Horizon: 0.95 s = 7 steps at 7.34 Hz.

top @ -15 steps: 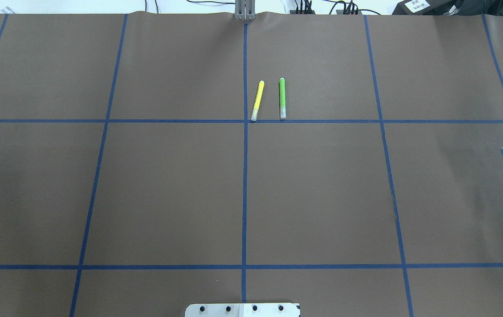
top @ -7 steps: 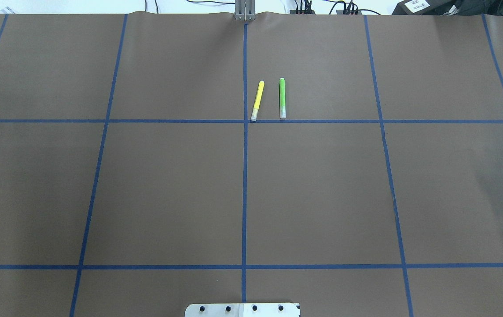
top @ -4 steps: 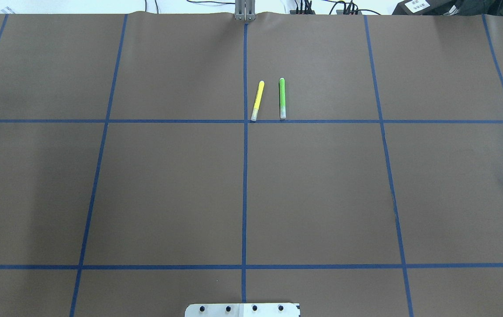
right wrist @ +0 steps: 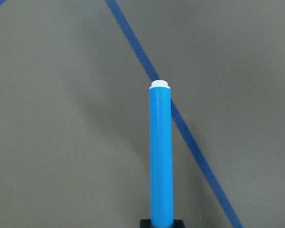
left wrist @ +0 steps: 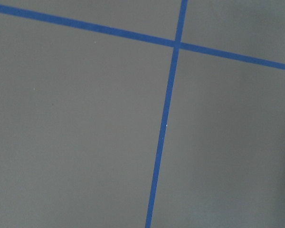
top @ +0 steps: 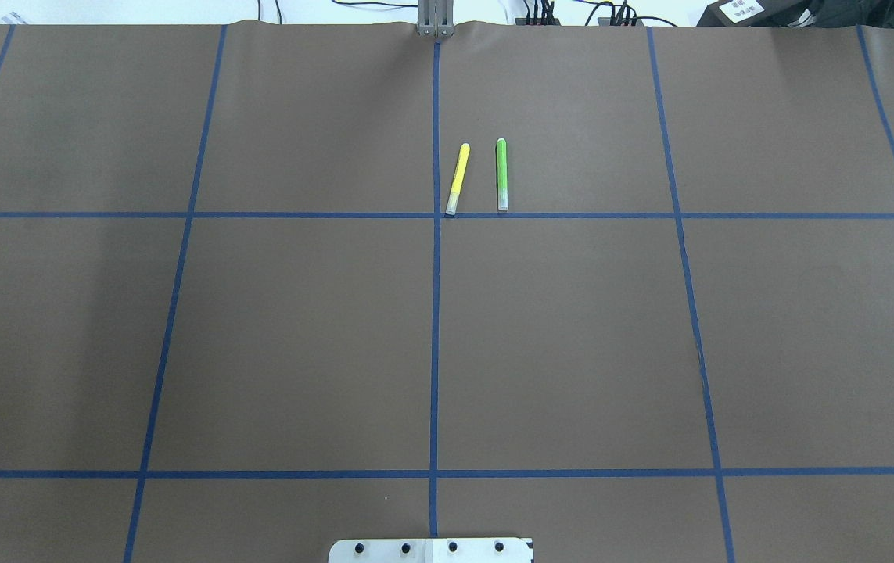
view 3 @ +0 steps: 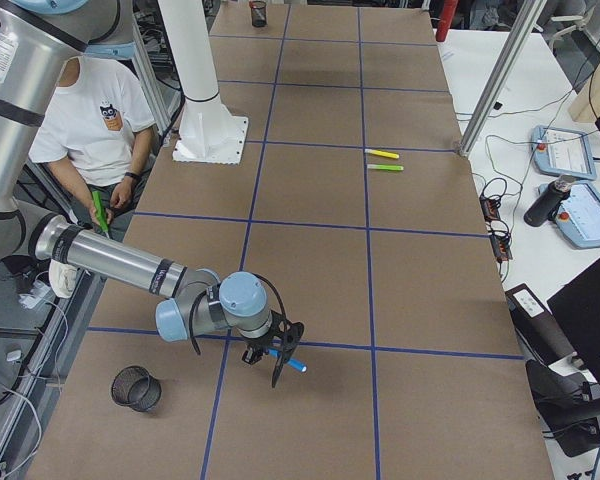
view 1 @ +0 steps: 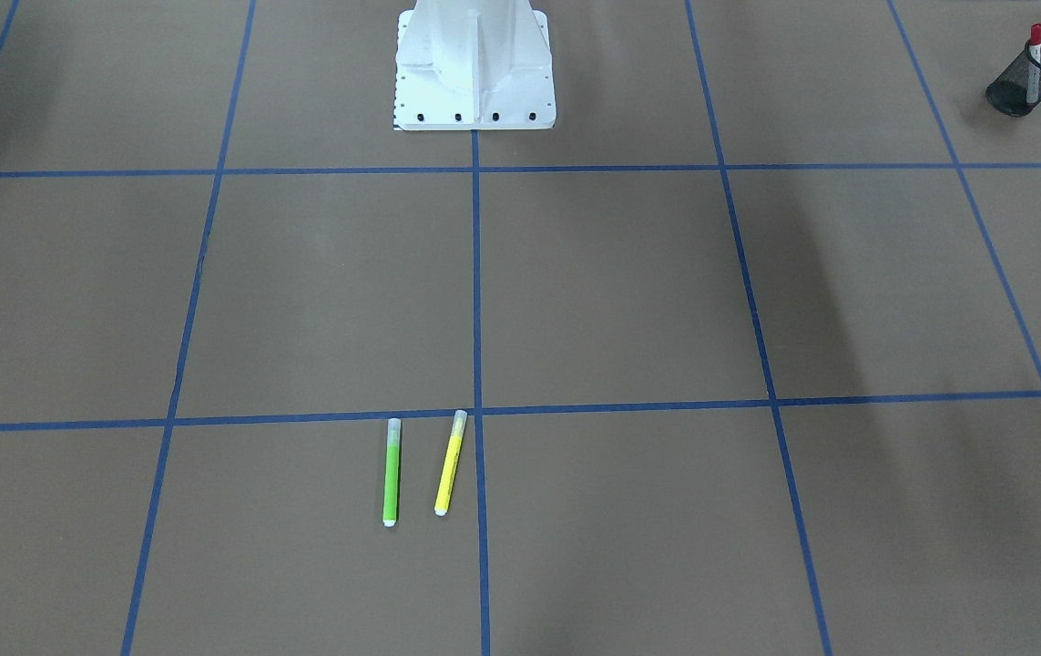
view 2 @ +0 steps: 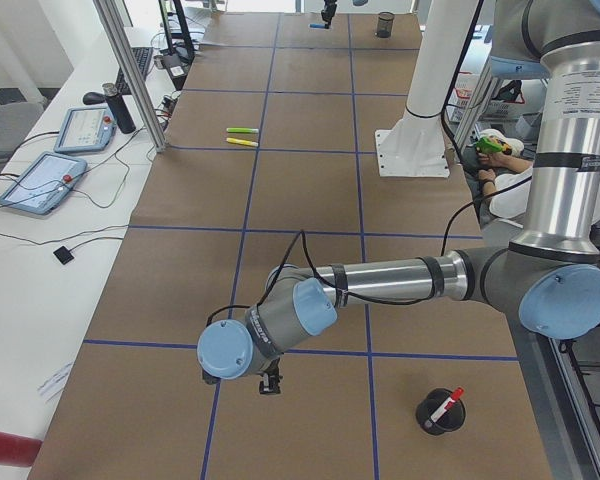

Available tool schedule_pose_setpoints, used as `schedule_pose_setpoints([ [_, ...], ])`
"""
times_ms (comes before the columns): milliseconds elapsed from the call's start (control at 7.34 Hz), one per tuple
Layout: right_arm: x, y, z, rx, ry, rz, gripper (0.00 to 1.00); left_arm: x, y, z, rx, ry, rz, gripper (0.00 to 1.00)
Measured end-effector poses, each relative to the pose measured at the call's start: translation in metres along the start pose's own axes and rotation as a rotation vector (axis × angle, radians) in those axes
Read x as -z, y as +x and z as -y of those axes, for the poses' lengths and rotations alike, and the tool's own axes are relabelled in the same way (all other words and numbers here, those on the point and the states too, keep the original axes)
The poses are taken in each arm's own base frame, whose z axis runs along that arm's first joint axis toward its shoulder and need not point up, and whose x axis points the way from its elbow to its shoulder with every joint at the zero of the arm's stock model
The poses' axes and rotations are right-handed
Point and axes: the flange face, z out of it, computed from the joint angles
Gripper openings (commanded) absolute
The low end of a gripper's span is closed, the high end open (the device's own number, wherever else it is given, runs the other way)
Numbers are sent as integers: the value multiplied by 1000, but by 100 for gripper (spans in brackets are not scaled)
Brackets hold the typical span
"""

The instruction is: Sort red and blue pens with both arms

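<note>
The blue pen (right wrist: pixel 160 152) fills the right wrist view, and my right gripper (right wrist: pixel 161 223) is shut on its lower end. In the exterior right view the blue pen (view 3: pixel 286 361) sticks out level from the right gripper (view 3: pixel 270 355), low over the table near a tape line. The red pen (view 1: pixel 1035 41) stands in a black mesh cup (view 1: pixel 1021 87) on my left end of the table. My left gripper (view 2: pixel 270 380) hangs over bare table, left of that cup (view 2: pixel 440 412) in the exterior left view. It is open.
A yellow marker (top: pixel 457 178) and a green marker (top: pixel 501 173) lie side by side at the table's far middle. A second black mesh cup (view 3: pixel 135 388) stands near the right gripper. The white pedestal (view 1: pixel 474 64) is at the near edge. A seated person (view 3: pixel 90 140) is beside the table.
Two seconds ago the right gripper with the blue pen showed at the overhead view's right edge. It has since moved out of that view to the right. The markers have not moved.
</note>
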Motion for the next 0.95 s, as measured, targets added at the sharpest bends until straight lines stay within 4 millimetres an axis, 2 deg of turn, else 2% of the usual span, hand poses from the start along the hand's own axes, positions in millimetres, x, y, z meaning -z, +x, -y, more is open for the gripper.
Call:
schedule_pose_setpoints([
  [272,-6,32,-2,94,3,-29,0,3,24,22,-25,40,20,100],
  [409,-9,49,-5,137,-12,-44,0,4,29,27,-30,47,23,100],
  [681,0,88,-5,200,-53,-86,0,4,34,31,-24,49,24,100],
  [953,10,114,-6,218,-100,-124,0,3,35,31,-21,48,22,100],
])
